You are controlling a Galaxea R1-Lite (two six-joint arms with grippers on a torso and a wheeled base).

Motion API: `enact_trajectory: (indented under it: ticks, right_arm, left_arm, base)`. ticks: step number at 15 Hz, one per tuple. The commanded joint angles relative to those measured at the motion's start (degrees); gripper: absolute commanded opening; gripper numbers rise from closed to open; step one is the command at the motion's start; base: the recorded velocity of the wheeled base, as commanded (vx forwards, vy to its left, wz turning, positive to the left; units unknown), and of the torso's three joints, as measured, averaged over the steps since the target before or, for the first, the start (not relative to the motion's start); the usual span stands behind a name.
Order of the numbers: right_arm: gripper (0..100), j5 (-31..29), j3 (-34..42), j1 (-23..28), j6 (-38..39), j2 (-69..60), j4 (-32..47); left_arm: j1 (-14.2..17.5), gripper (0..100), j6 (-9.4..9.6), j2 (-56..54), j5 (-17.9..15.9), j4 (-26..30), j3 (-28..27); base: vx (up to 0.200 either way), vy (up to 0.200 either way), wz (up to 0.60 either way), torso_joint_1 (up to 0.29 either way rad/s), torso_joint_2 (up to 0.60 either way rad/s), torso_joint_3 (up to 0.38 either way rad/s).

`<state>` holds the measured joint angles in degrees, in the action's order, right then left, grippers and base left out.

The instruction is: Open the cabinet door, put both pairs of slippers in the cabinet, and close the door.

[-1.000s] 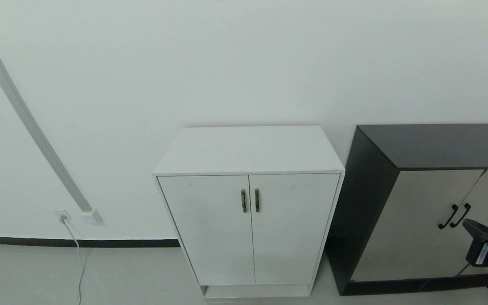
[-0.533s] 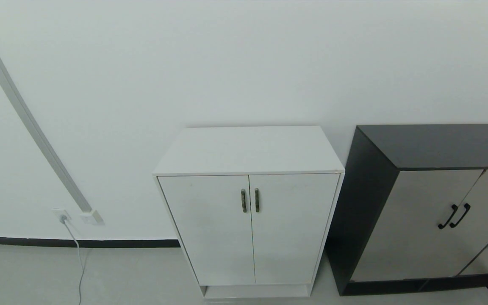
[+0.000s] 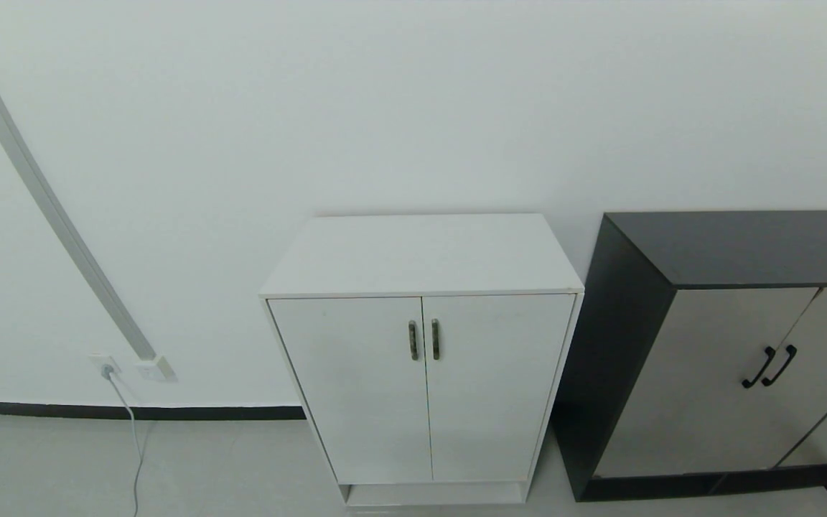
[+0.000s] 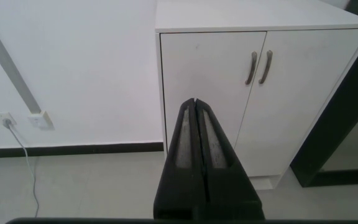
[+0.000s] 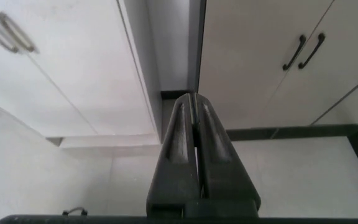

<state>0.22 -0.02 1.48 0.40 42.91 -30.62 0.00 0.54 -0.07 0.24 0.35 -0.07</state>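
Observation:
A white cabinet [image 3: 422, 337] stands against the wall with both doors closed; its two dark handles [image 3: 423, 339] meet at the centre seam. The left wrist view looks at the same white cabinet [image 4: 260, 93] and its handles [image 4: 259, 67] from some way off, with my left gripper [image 4: 195, 103] shut and holding nothing. In the right wrist view my right gripper [image 5: 194, 98] is shut and holds nothing, well above the floor, in front of the gap between the white cabinet [image 5: 61, 68] and the black one [image 5: 272, 62].
A black cabinet [image 3: 729, 345] with light grey doors and black handles [image 3: 769, 366] stands close to the right of the white one. A slanted cable duct [image 3: 47, 201], a wall socket [image 3: 105, 366] and a hanging cable [image 3: 137, 445] are at the left. Grey floor lies in front.
My right arm, which showed at the lower right of the head view one second ago, has moved sideways and out of that view. The cabinets have not moved.

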Motion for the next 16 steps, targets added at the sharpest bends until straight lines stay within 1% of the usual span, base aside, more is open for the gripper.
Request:
enact_trajectory:
  ticks: [1, 4, 5, 7, 8, 10, 12, 16]
  right_arm:
    - [0, 1.54, 0.02, 0.02, 0.04, -7.58, 5.31]
    - [0, 2.51, 0.02, -0.24, 0.04, -15.14, 13.92]
    - [0, 2.51, 0.02, -0.33, 0.04, -16.10, 15.24]
    - [0, 2.51, 0.02, -1.48, 0.21, -21.55, 21.75]
    - [0, 2.51, 0.02, -1.83, 0.21, -22.78, 22.89]
    - [0, 2.51, -0.24, -4.11, 0.21, -28.06, 28.16]
    - [0, 2.42, -0.42, -5.17, 0.21, -29.02, 28.95]
    - [0, 2.33, -0.42, -5.17, 0.39, -29.90, 29.04]
  left_arm:
    - [0.00, 0, -0.01, 0.07, 0.02, 0.00, -0.01]
    - [0.00, 0, -0.01, 0.07, 0.02, 0.00, -0.01]
    - [0.00, 0, -0.01, 0.07, 0.02, 0.00, -0.01]
    - [0.00, 0, -0.01, 0.07, 0.02, 0.00, -0.01]
    - [0.00, 0, -0.01, 0.07, 0.02, 0.00, -0.01]
    - [0.00, 0, -0.01, 0.07, 0.02, 0.00, -0.01]
    - [0.00, 0, -0.01, 0.07, 0.02, 0.00, 0.07]
    - [0.00, 0, -0.01, 0.07, 0.02, 0.00, -0.01]
  base:
    - [0.000, 0.000, 0.00, 0.000, 0.00, 0.000]
    - [0.000, 0.000, 0.00, 0.000, 0.00, 0.000]
    - [0.000, 0.000, 0.00, 0.000, 0.00, 0.000]
    - [0.000, 0.000, 0.00, 0.000, 0.00, 0.000]
    - [0.000, 0.000, 0.00, 0.000, 0.00, 0.000]
    - [0.000, 0.000, 0.00, 0.000, 0.00, 0.000]
    - [0.000, 0.000, 0.00, 0.000, 0.00, 0.000]
    - [0.000, 0.000, 0.00, 0.000, 0.00, 0.000]
